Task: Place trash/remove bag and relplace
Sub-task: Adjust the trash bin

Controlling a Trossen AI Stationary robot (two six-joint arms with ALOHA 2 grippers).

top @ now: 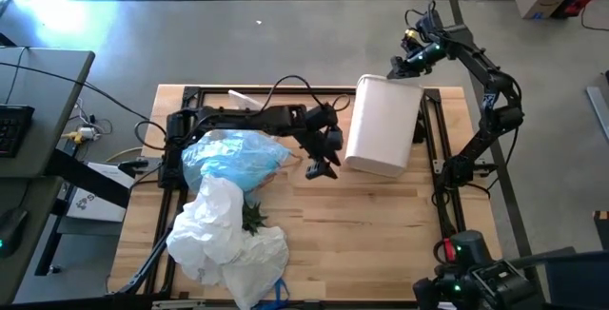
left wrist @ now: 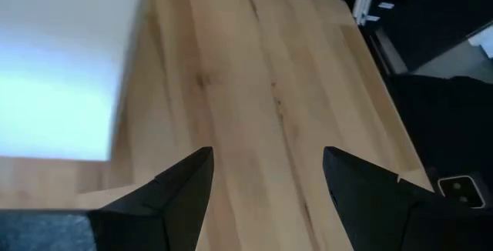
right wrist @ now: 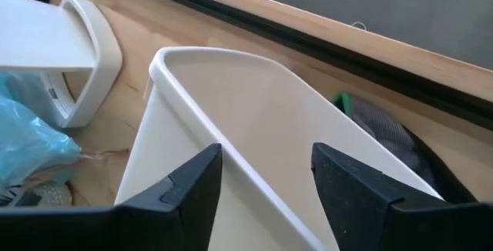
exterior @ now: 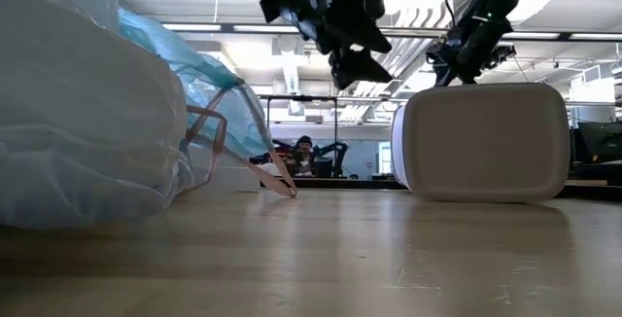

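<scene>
A: Where is the right gripper [top: 400, 66] sitting?

B: It is hovering at the rim of the white bin [top: 383, 125], which is lying on its side on the wooden surface [top: 362, 224]. In the right wrist view the rim [right wrist: 231, 162] is running between the two dark fingers [right wrist: 185, 193], which are standing apart on either side of it, not yet pinching it.

A: And the left gripper [top: 322, 158]?

B: It is hanging above the surface just beside the bin's side, with its fingers [left wrist: 181, 185] spread wide and nothing between them; only bare wood is showing under it.

A: Where is the bag lying?

B: The light-blue bag [top: 233, 156] is bunched up on the surface behind the left gripper, under that arm, well apart from the bin. In the low view its pink drawstring [exterior: 209, 142] is trailing onto the wood.

A: Anything else near it?

B: White plastic bags [top: 224, 234] are piled in front of the blue bag, with a small green plant [top: 253, 218] poking out among them. Whether any trash is inside the bags, the views are not showing.
</scene>
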